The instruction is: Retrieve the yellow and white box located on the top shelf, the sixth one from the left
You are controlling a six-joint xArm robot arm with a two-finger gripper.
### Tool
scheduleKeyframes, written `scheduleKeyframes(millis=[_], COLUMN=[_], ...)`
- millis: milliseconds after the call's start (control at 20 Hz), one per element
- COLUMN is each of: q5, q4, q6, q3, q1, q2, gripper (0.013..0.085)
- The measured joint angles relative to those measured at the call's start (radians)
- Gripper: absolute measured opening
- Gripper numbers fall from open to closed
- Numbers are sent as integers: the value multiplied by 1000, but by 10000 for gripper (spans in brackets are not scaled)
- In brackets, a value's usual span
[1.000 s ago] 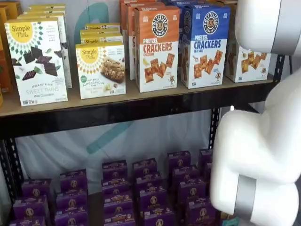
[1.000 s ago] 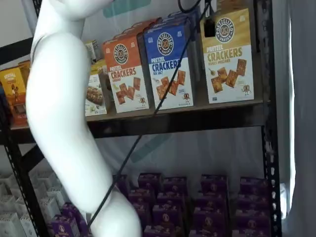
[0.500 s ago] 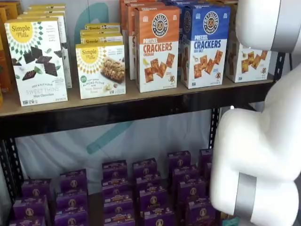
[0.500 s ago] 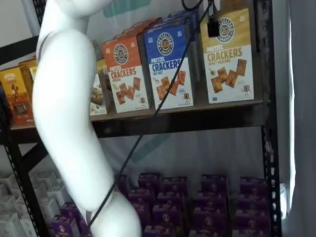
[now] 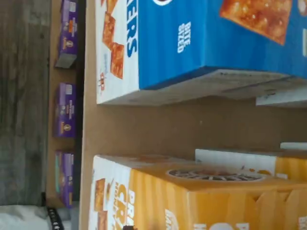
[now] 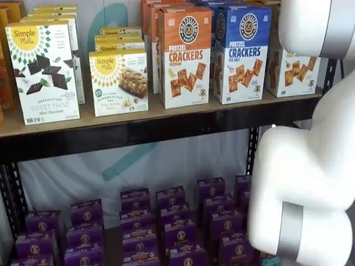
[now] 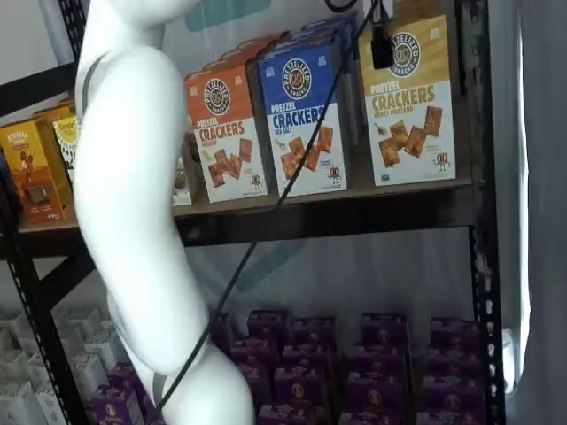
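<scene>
White arm hides part of the yellow box right of the blue carton; end effector's black tip barely shows above, spread wide, empty

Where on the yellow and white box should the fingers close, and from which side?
Judging by its pose, from the front: the yellow and white box stands upright at the top shelf edge, with a gap beside the blue box. Close across its narrow side faces, near the top.

Orange carton, blue carton, purple boxes below
</scene>
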Motion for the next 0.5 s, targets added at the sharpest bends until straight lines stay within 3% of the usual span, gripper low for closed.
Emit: scheduleKeyframes(millis=[250,500], q5=[61,115], q4=[-52,-136], q6=[20,33], q3=[-58,-104], q1=[21,50], q2=[32,59], gripper=[850,850])
